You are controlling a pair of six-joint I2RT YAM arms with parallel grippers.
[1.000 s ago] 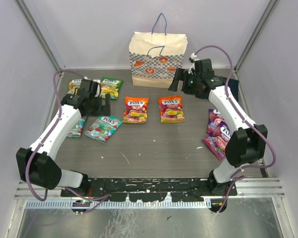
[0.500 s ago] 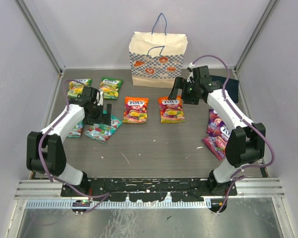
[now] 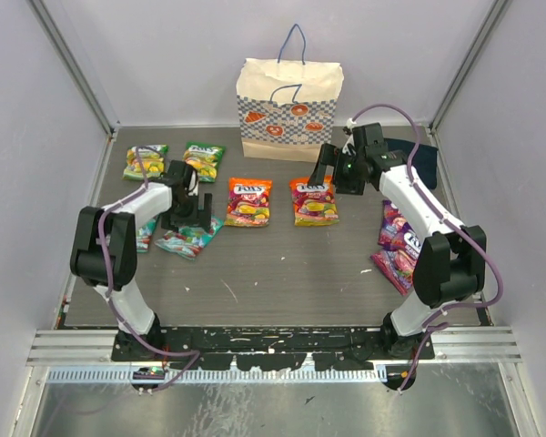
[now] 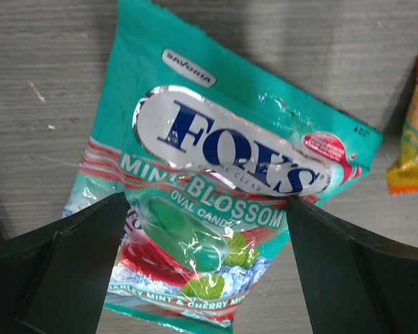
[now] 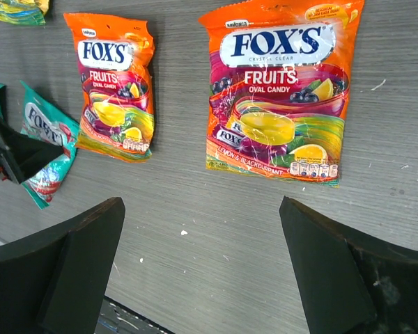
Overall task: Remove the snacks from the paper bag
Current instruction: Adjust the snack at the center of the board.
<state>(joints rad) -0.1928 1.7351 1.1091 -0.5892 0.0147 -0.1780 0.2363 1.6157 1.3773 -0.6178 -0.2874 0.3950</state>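
The paper bag point(image 3: 289, 109) stands upright at the back of the table. Snack packets lie flat on the table: two green point(image 3: 146, 161) point(image 3: 203, 160), two orange point(image 3: 248, 200) point(image 3: 313, 200), two teal point(image 3: 189, 238) point(image 3: 144, 235), two purple point(image 3: 396, 223) point(image 3: 399, 264). My left gripper point(image 3: 193, 202) is open and empty just above a teal packet point(image 4: 216, 202), its jaws on either side of the packet's lower end. My right gripper point(image 3: 332, 168) is open and empty, above bare table near an orange packet point(image 5: 282, 90).
A dark navy folded cloth point(image 3: 417, 159) lies at the back right behind my right arm. Grey walls close in the table on three sides. The right wrist view also shows the second orange packet point(image 5: 115, 83) and the teal packet point(image 5: 45, 149).
My left gripper has come down to just above the teal packet, its arm folding in. My right gripper came down a little beside the bag.
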